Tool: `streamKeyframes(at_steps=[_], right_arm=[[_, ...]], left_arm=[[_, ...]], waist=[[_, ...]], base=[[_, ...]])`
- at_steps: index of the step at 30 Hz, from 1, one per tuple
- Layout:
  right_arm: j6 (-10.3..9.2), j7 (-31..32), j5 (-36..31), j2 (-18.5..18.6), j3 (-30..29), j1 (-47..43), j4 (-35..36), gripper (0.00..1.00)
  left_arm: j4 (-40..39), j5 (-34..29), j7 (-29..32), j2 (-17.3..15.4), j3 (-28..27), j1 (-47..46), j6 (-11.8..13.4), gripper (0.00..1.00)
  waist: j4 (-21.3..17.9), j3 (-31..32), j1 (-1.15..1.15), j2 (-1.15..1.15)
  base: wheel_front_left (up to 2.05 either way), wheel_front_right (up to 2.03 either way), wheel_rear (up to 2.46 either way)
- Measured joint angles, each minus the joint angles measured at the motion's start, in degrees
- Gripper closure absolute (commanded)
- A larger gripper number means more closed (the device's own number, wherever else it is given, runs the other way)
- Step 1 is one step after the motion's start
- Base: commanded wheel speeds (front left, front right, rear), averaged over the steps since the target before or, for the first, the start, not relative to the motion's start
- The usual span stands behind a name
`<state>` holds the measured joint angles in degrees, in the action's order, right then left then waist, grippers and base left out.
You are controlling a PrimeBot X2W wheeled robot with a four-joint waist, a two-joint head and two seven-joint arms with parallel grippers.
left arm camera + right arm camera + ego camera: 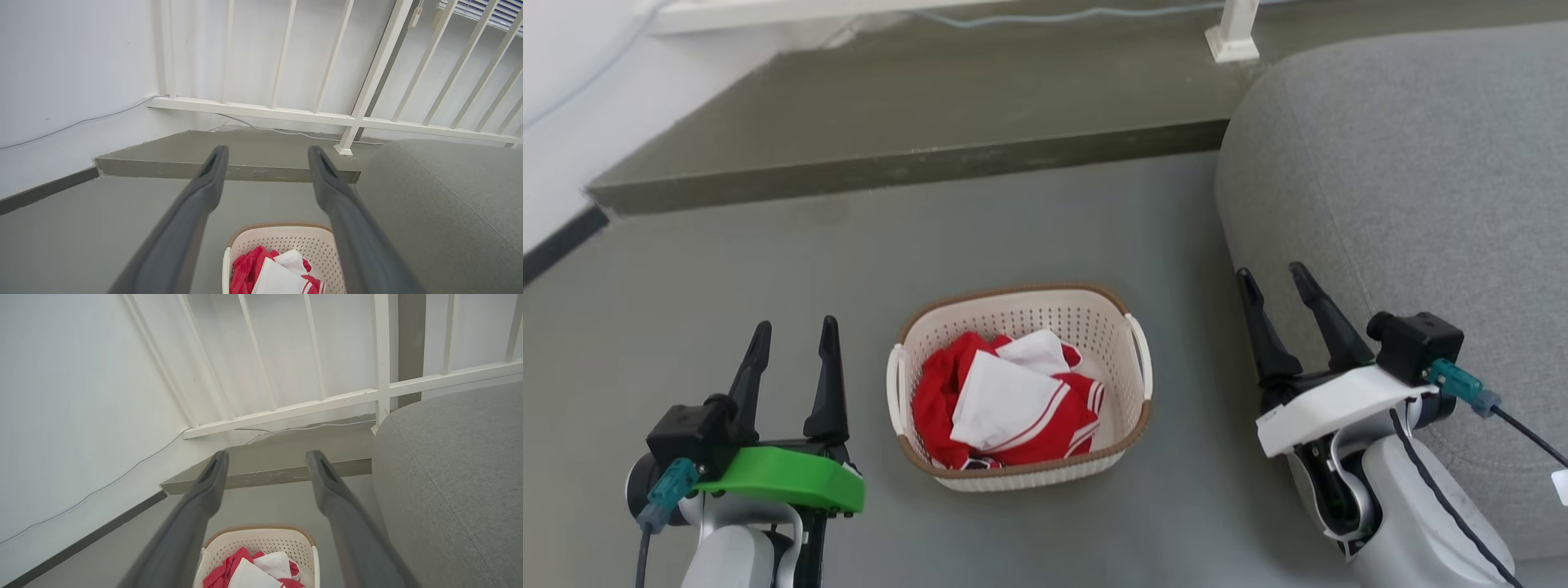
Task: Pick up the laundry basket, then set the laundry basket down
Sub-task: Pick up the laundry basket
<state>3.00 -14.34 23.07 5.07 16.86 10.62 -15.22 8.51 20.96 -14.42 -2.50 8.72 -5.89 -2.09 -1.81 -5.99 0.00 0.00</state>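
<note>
The laundry basket [1131, 371] is cream perforated plastic with a brown rim and white side handles. It stands on the grey floor, holding red and white clothes [1005, 400]. My left gripper [795, 336] hovers open to the basket's left, fingers apart and empty. On the basket's right, close to the sofa, my right gripper [1272, 282] is open too. Both wrist views look over the basket's far rim [278, 226] [261, 528] between their own spread fingers [212, 171] [212, 473].
A grey sofa [1405, 188] crowds the right side, just behind my right arm. A raised concrete step [907, 114] runs across the back, with a white railing [367, 81] and a loose cable [286, 132] on it. A white wall stands at the left.
</note>
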Motion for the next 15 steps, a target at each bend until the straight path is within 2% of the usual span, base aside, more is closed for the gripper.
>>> streamKeyframes(at_steps=[15], right_arm=[[0.53,0.00,-0.47,-0.57,-0.97,3.86,-0.55,0.00]], left_arm=[[0.00,-0.68,0.00,0.10,-0.05,-3.84,0.00,0.00]], waist=[[-0.95,-7.56,0.00,0.00]], base=[[0.00,0.00,0.00]])
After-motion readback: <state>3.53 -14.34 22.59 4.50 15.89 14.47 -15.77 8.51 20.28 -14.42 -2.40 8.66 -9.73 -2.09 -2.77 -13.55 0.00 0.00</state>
